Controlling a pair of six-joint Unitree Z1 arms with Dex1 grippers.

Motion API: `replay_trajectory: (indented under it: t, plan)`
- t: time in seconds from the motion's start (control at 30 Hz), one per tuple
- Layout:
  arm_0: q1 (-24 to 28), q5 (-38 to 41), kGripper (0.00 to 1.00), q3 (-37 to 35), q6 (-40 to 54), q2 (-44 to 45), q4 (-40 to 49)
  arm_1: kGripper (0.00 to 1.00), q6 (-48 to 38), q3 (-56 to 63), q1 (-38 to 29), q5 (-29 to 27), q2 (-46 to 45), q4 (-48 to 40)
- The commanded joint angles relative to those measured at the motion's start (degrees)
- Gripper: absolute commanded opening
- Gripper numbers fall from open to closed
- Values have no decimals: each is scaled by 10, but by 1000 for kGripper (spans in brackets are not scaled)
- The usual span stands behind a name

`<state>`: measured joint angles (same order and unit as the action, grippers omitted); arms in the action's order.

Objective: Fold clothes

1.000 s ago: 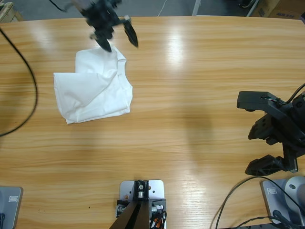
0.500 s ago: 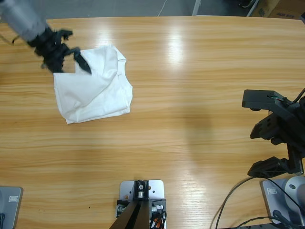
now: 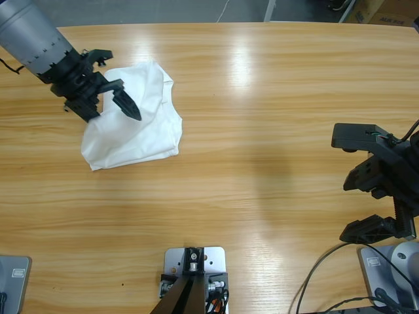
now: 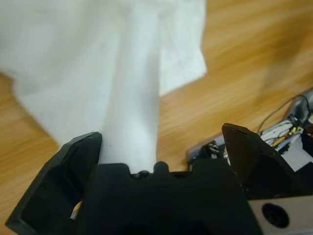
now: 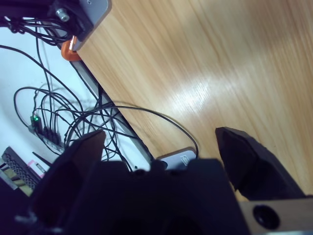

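The clothes are one white T-shirt (image 3: 147, 124), lying crumpled on the left part of the wooden table (image 3: 262, 98). My left gripper (image 3: 111, 112) reaches in from the upper left and hovers over the shirt's left side, hiding that corner. In the left wrist view the left gripper (image 4: 161, 134) stands open, and a band of the white shirt (image 4: 132, 98) runs up between its jaws from the black body. My right gripper (image 3: 353, 205) stays open at the table's right edge, far from the shirt. In its own wrist view the right gripper (image 5: 161, 134) has a black cable, the table's edge and a grey plate between its jaws.
The right wrist view looks past the table's edge (image 5: 93, 73) onto tangled black cables (image 5: 58, 122) on the floor. Cardboard boxes (image 3: 386, 10) stand beyond the far right corner. Wood spreads between the shirt and the right arm.
My left gripper swung from the table's far edge out to the left, then moved over the shirt's left side, whose left corner no longer shows. The right arm barely shifted.
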<state>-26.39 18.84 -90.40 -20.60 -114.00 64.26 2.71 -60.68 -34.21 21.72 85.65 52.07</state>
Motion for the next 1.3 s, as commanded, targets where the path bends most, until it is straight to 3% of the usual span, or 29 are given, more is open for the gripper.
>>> replay_trajectory:
  t: [0.03, 0.33, 0.63, 0.8, 0.9, 1.0, 1.23, 1.3]
  plan:
    - [-59, 55, 950, 1, -32, -82, -15, 913, 7, 20, 1, 8, 0, -6]
    - [-84, 77, 950, -19, -31, -177, -24, 913, 7, 19, 1, 8, -12, 0]
    - [-85, 26, 950, -64, -34, 13, -24, 913, 6, -9, 1, 18, -7, 18]
    - [-28, 7, 950, -22, -14, 30, -15, 931, -26, -110, -64, 57, -1, 0]
    - [24, -3, 950, 15, 16, 20, -16, 964, -64, -107, -99, 137, 1, -105]
    - [63, -8, 950, 43, 41, 18, -20, 964, -147, -49, -109, 242, 20, -306]
    - [90, -9, 950, 70, 69, 13, -35, 965, -325, -32, -140, 279, 177, -601]
    - [94, -9, 950, 69, 76, 9, -36, 964, -355, -38, -141, 282, 218, -647]
